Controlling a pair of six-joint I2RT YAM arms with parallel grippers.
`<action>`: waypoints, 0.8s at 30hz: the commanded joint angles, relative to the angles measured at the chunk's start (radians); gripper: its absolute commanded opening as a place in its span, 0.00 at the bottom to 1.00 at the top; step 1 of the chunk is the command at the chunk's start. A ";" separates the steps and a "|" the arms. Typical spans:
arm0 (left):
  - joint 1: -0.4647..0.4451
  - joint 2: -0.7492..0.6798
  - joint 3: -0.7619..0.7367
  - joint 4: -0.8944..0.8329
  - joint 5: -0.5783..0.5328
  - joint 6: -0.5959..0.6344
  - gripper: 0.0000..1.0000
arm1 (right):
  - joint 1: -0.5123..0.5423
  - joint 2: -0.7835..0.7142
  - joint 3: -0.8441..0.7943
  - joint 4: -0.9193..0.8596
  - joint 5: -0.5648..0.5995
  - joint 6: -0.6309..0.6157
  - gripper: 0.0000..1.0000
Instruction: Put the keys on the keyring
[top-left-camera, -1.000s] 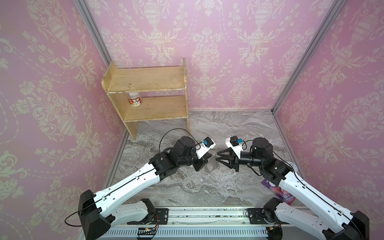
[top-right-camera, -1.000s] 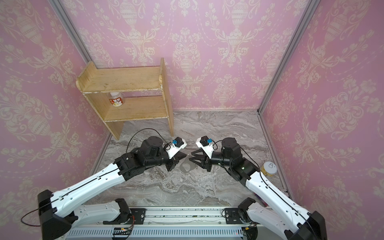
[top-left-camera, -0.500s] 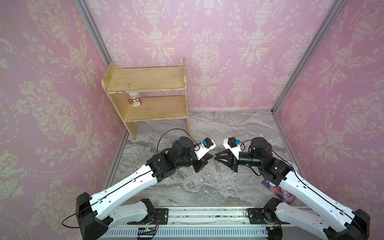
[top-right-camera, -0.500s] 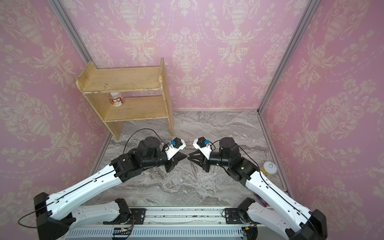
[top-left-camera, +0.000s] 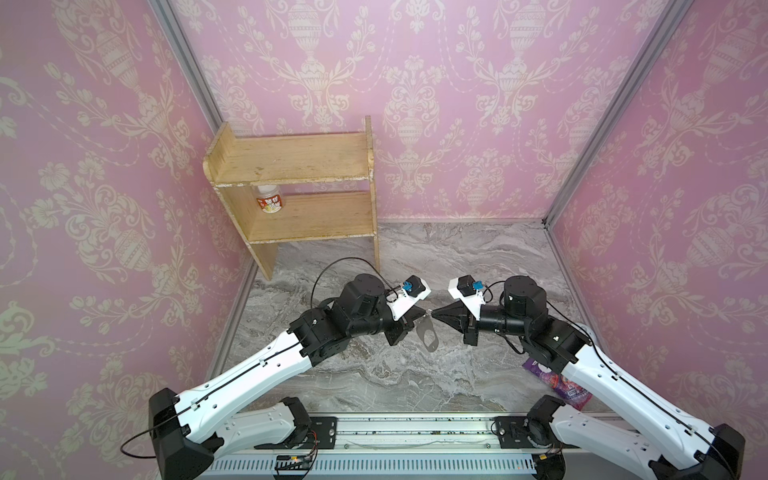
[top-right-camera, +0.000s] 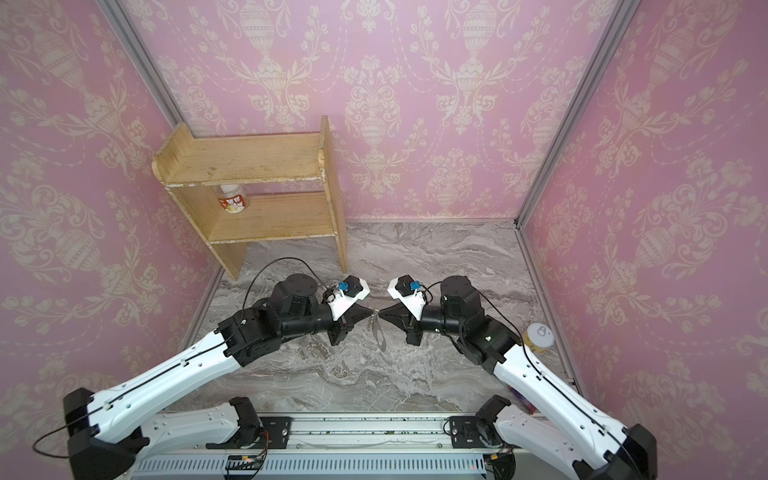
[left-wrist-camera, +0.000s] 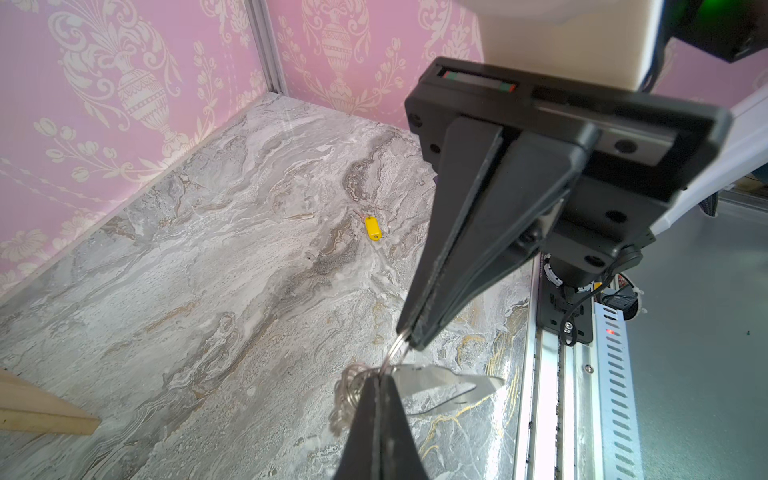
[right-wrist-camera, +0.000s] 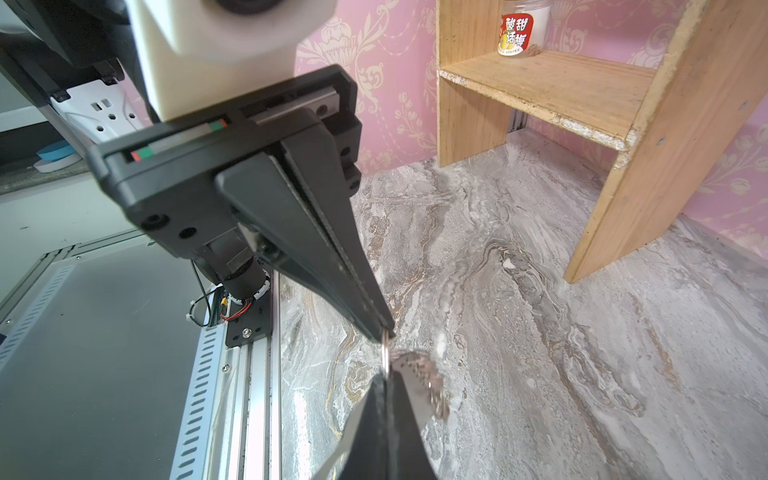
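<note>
Both grippers meet tip to tip above the marble floor. My left gripper (top-left-camera: 423, 312) (left-wrist-camera: 380, 376) is shut on the metal split ring (left-wrist-camera: 395, 353) of the keyring. My right gripper (top-left-camera: 434, 312) (right-wrist-camera: 384, 376) is shut on the same ring from the opposite side. The flat grey fob (top-left-camera: 428, 334) (left-wrist-camera: 440, 386) hangs below the tips, with its silver chain (left-wrist-camera: 351, 392) bunched beside it. The keys, one small yellow tag (left-wrist-camera: 372, 227), lie alone on the floor in the left wrist view, well away from both grippers. I cannot find them in the top views.
A wooden shelf (top-left-camera: 299, 195) stands at the back left with a jar (top-left-camera: 270, 201) on its lower board. A purple packet (top-left-camera: 552, 378) lies under the right arm. A can (top-right-camera: 540, 336) stands by the right wall. The metal rail (top-left-camera: 415, 432) runs along the front.
My right gripper has stayed at the left gripper's tip and shut on the ring. The left gripper stayed shut, holding the keyring.
</note>
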 joint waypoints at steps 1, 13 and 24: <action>-0.019 -0.017 0.038 -0.014 0.002 0.027 0.00 | 0.010 -0.005 0.045 -0.006 -0.029 -0.006 0.00; -0.026 -0.034 0.030 -0.003 0.002 0.022 0.41 | 0.011 -0.031 0.049 -0.030 -0.009 -0.011 0.00; -0.015 -0.072 0.043 -0.002 0.193 0.081 0.72 | 0.000 -0.028 0.165 -0.228 -0.126 -0.111 0.00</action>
